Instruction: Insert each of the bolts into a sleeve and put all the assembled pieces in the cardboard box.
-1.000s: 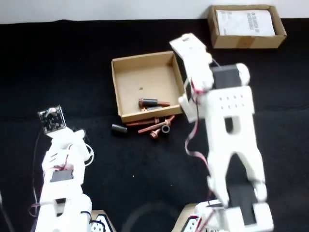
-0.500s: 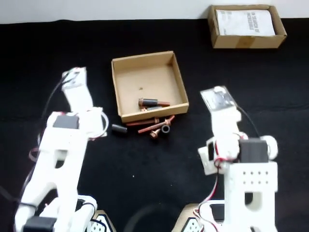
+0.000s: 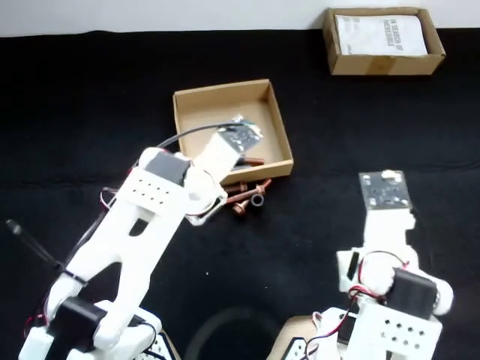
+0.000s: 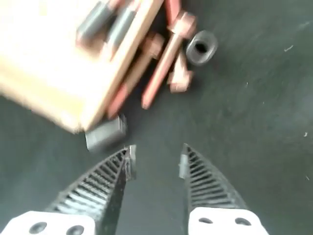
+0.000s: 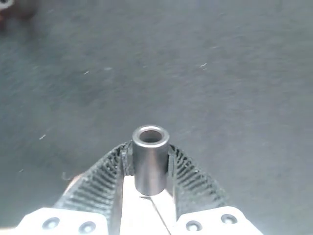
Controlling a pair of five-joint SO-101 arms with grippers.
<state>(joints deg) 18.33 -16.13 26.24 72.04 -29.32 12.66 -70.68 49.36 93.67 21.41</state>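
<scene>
Between the ribbed fingers [image 5: 105,176] of the right gripper [image 5: 149,149]: one dark sleeve [image 5: 150,159], upright, bore facing out, clamped on both sides above the bare black table [image 5: 220,63]. The high view puts the right arm [image 3: 386,247] at 4 o'clock from the cardboard box [image 3: 178,127], well apart from it. Loose copper bolts [image 3: 241,196] and a short ring-like sleeve [image 3: 257,200] lie at the box's 6 o'clock, just outside its near wall. The left gripper [image 4: 155,155] hangs about half open and empty, just beside a second loose sleeve [image 4: 106,133] at the box's corner. Two sleeved pieces [image 4: 105,22] lie inside the box. A second box [image 3: 382,66], holding paper, sits at 2 o'clock.
</scene>
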